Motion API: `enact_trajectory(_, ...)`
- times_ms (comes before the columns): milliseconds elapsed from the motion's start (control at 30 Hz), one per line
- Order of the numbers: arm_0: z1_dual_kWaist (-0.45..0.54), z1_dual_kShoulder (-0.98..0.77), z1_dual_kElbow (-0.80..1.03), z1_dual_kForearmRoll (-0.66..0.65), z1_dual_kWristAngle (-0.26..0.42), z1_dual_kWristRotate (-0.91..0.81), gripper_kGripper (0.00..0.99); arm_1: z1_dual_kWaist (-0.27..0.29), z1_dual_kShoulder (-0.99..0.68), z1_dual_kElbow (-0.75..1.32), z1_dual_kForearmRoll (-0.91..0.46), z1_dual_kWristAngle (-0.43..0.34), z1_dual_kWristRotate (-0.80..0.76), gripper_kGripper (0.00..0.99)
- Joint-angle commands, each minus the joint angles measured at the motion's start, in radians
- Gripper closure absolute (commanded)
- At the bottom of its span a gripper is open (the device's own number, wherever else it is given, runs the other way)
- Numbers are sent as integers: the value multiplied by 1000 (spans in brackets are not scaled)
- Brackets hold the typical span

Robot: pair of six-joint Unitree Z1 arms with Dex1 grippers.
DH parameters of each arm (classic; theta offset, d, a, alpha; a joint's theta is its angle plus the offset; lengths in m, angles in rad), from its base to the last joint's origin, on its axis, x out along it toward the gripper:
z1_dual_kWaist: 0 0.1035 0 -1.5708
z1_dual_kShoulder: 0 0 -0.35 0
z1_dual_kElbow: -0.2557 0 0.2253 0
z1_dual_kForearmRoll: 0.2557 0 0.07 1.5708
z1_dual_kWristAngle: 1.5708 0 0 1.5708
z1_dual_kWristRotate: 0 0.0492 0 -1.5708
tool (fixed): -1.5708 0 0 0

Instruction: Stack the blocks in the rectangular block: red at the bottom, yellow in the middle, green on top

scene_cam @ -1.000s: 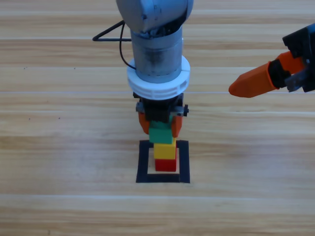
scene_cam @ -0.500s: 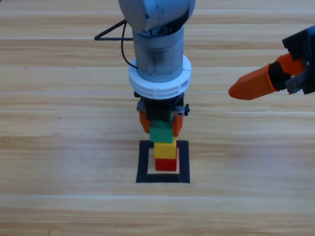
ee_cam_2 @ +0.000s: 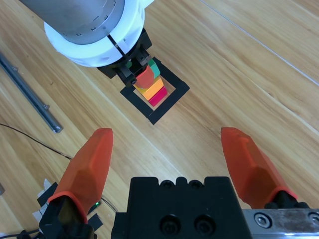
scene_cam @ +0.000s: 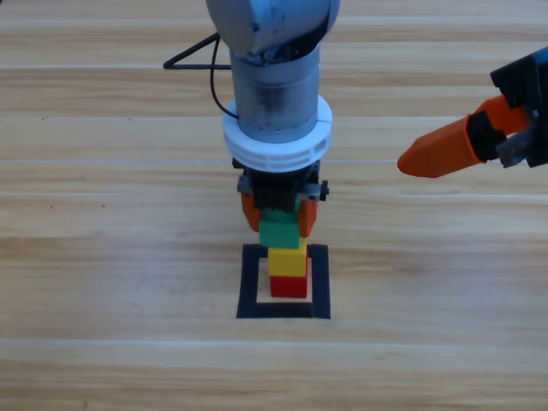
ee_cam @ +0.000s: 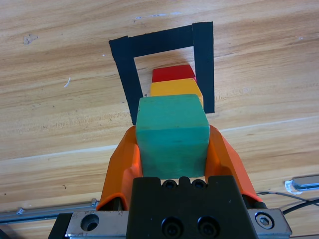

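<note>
Nothing has moved. Left pincer point(ee_cam: 172, 149) clamps green point(ee_cam: 172, 134) on yellow point(ee_cam: 175, 87) over red point(ee_cam: 173, 73); right pincer point(ee_cam_2: 172, 159) waits wide. A crooked release could topple all 3.

red cube point(scene_cam: 288, 288) bottom | yellow cube point(scene_cam: 288, 263) on it | green cube point(scene_cam: 282, 231) on top | stack inside tape square point(scene_cam: 248, 282), lower centre of frame

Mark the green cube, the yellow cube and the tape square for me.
green cube point(ee_cam: 172, 134), left wrist view, facing side.
yellow cube point(scene_cam: 288, 262), high view, front side.
tape square point(scene_cam: 250, 282), high view, left strip.
</note>
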Motion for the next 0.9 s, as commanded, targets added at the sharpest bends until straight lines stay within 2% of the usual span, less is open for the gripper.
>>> enact_trajectory(33,-31,42,-16,9,13,0,990,-31,-11,30,22,23,-10,33)
enact_trajectory(900,-38,86,-29,9,25,-14,990,-31,-3,31,22,47,-16,33)
